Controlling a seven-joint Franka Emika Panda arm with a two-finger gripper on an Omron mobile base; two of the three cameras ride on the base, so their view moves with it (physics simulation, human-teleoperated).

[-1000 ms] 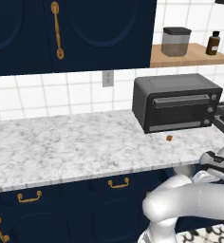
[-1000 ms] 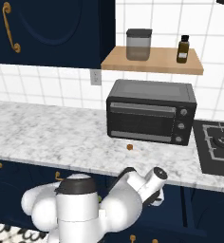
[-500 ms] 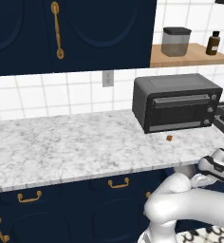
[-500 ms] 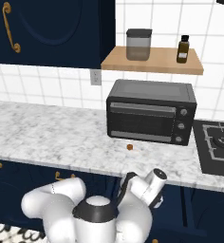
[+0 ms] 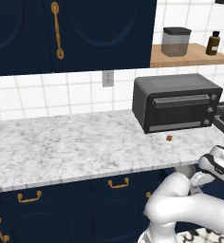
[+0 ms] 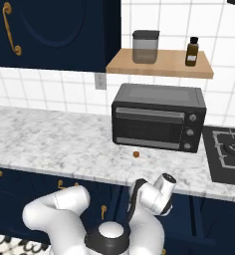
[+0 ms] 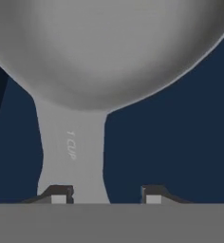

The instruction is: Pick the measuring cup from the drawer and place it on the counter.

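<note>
Below the counter's (image 5: 61,147) pale edge in the left base view, the arm is folded low toward the drawer, as a reach for the cup there requires; one toaster oven (image 5: 178,102) and one tiny brown cube (image 5: 169,138) stand above; in the right base view, one jar (image 6: 145,47) and one bottle (image 6: 191,51) share the shelf (image 6: 162,64); in the hand view, the measuring cup (image 7: 109,47) looms close, its handle running down between the parted tips of the gripper (image 7: 103,194), beside one tip; whether it is gripped I cannot tell.

Matte grey round measuring cup (image 7: 109,52) looms close; its flared handle, stamped "1 CUP", reaches down beside the left dark fingertip (image 7: 59,193).
</note>
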